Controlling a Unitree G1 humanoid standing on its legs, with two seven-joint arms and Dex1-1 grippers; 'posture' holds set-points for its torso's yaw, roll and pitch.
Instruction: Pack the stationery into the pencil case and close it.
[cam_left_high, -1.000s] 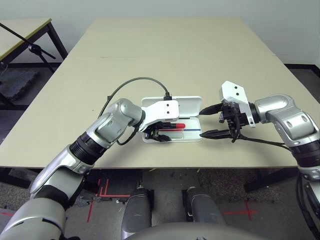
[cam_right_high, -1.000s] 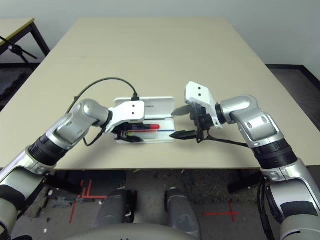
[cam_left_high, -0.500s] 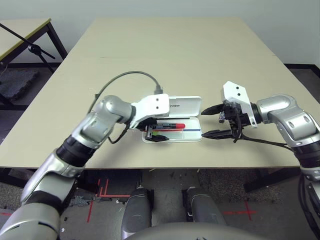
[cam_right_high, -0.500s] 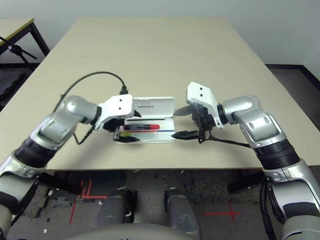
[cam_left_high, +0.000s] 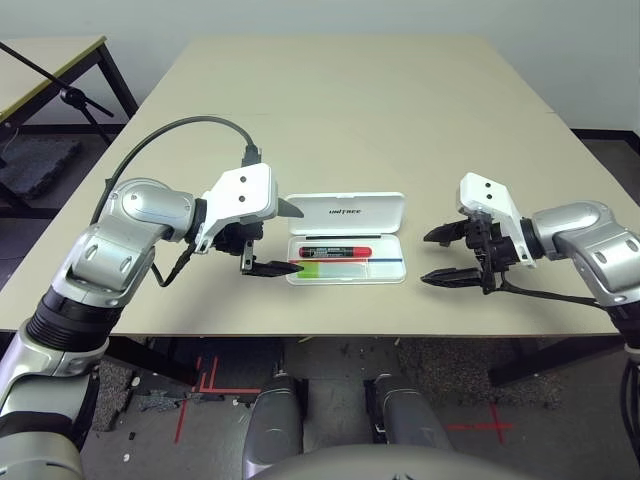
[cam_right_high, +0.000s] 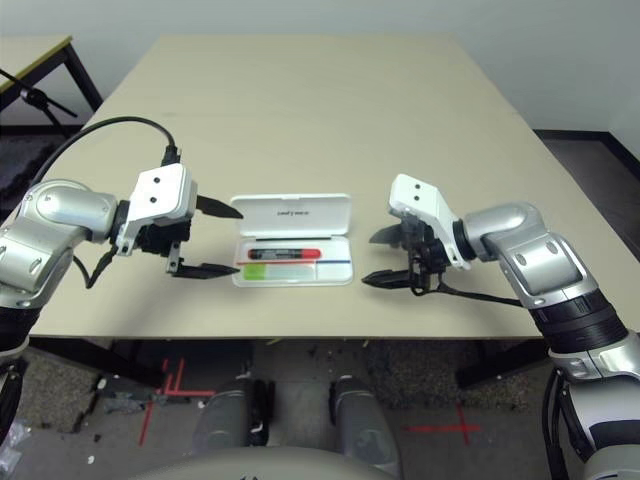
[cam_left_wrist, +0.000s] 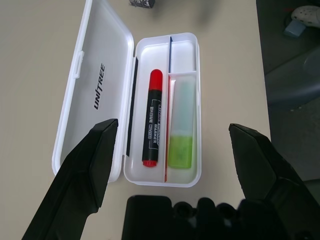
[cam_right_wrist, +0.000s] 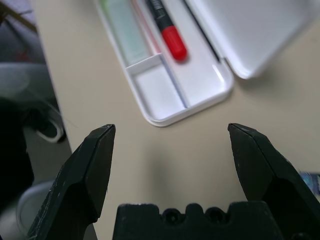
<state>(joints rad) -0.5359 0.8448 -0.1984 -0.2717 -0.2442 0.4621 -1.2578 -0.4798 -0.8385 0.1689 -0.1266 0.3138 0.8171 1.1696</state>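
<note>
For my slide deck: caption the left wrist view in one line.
Open left gripper above the open pencil case, red marker and green stick inside.

The open lid of the pencil case (cam_left_wrist: 92, 95) carries dark lettering — "UNITREE". The red marker (cam_left_wrist: 152, 117) bears a black label where "MARKER" can be read — the smaller print beside it is too fine to read

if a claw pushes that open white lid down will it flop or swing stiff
The lid looks like rigid moulded plastic, so it would probably swing as one piece on its hinge. The pencil case looks thin and light, so it may slide on the smooth table.
</note>
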